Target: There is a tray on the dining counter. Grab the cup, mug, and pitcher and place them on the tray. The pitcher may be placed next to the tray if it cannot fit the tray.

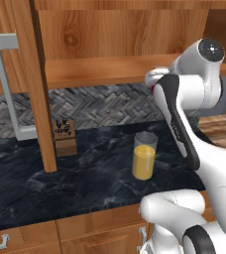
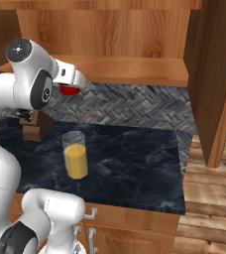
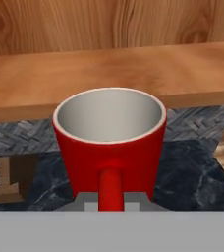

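Red fills my hand view: the mug (image 3: 109,147) sits right in front of the camera, upright, white inside facing up, its handle pointing straight back at me between the fingers. My hand (image 3: 109,199) is closed nearly all the way down on that handle, so I have the mug held by it, well above the table. From the right base view I see only a sliver of the red mug (image 2: 70,91) under the white wrist, raised near the underside of the wooden shelf (image 2: 135,69); the left base view gives me just a trace of red at the wrist, too small to read. Both base views give me what the hand view lacks: the pitcher (image 1: 144,156) standing upright on the black marbled table (image 1: 85,173), clear glass with orange-yellow liquid in its lower part, well apart from the held mug. A wooden knife block (image 1: 65,137) stands near the herringbone backsplash (image 1: 100,106), and a corner of it shows at the left of my hand view too.
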